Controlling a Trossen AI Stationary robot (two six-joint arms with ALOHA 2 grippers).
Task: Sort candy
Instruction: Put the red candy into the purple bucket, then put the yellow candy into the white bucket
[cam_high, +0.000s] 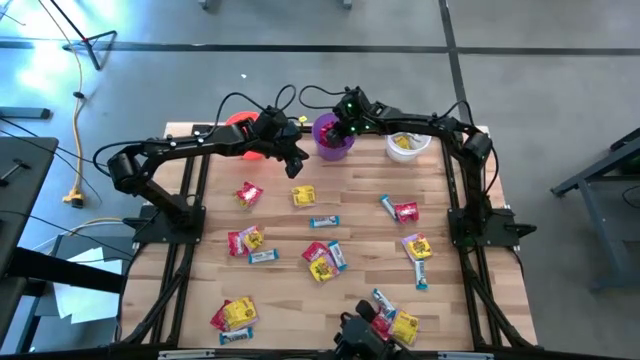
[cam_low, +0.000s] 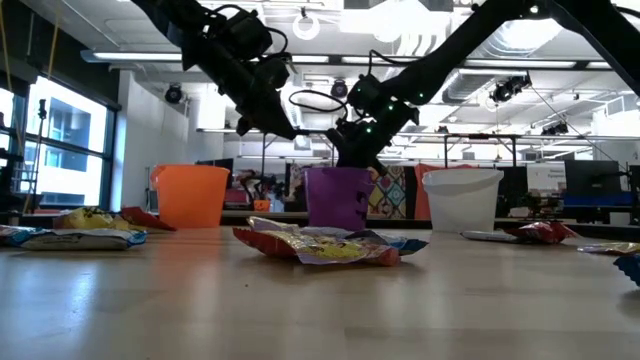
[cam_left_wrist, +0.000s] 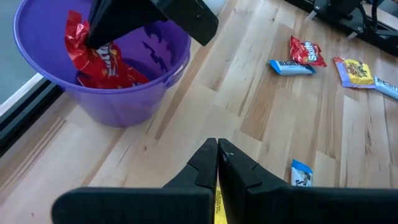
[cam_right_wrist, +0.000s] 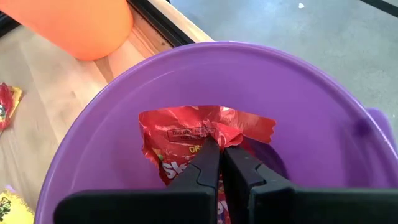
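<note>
Most of the candy is unsorted, lying loose across the worktop in small clusters of red, yellow and blue-and-white pieces, from just short of the cups to the near edge. Three cups stand along the far edge: an orange cup, a purple cup and a white cup. The right gripper is over the mouth of the purple cup, its jaws clenched on a red packet that hangs inside the cup; the left wrist view shows red wrapping in that cup, though whether that is one packet or several cannot be told. The left gripper is above the worktop between the orange and purple cups, near a yellow packet, with jaws pressed together; a sliver of yellow shows at their base, but whether a piece is held cannot be told. The white cup shows something yellowish inside, too small to identify. The orange cup's contents are not visible. Assessment: the sort is at an early stage; one red delivery is in hand, and roughly two dozen pieces remain to be sorted.
</note>
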